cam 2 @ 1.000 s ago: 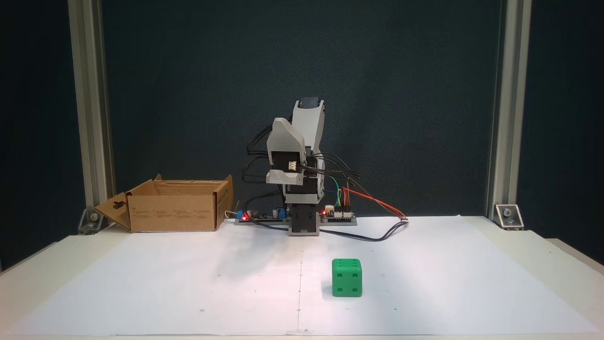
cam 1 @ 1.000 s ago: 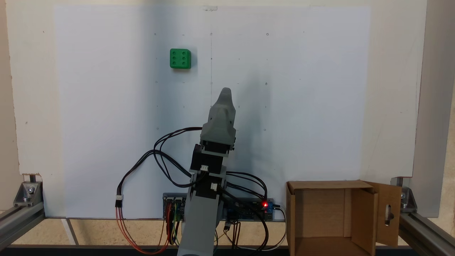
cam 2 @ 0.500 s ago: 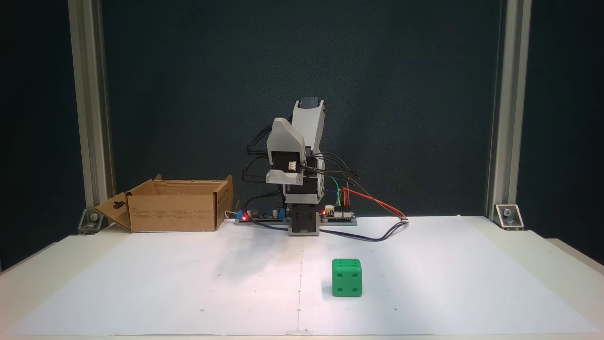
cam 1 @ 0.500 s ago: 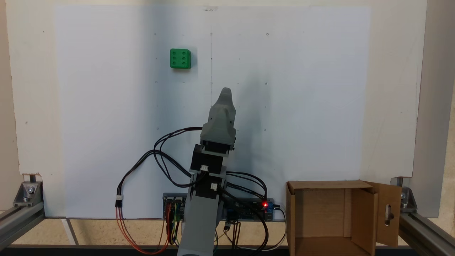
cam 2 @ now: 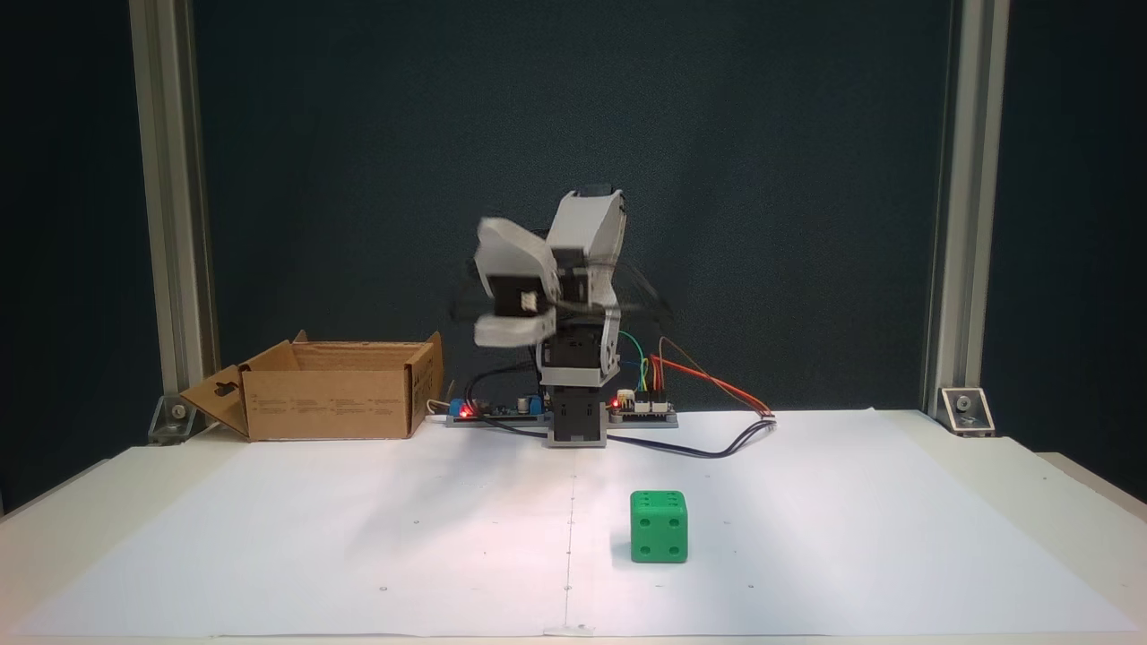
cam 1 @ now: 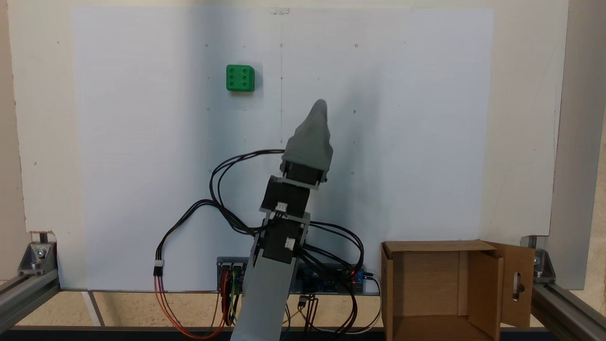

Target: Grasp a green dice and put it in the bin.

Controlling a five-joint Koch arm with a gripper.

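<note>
The green dice [cam 1: 240, 78] [cam 2: 659, 527] rests alone on the white paper, six pips facing up in the top-down fixed view. The bin [cam 1: 389, 289] [cam 2: 327, 414], an open brown cardboard box with a slotted flap, stands beside the arm's base. In both fixed views my gripper [cam 1: 321, 105] [cam 2: 507, 330] hangs in the air well short of the dice, holding nothing. From above, its tip is below and to the right of the dice and only one tip shows. From the front, it is motion-blurred.
Loose black and coloured cables [cam 1: 213, 208] loop around the arm's base, next to a controller board [cam 2: 641, 408] with red lights. Aluminium frame posts [cam 2: 170, 224] stand at the table's corners. White paper [cam 1: 402, 142] covers the table around the dice.
The arm has reached forward and swung right in the top-down view, left in the front view. The gripper tip is farther out over the paper. Dice and bin have not moved.
</note>
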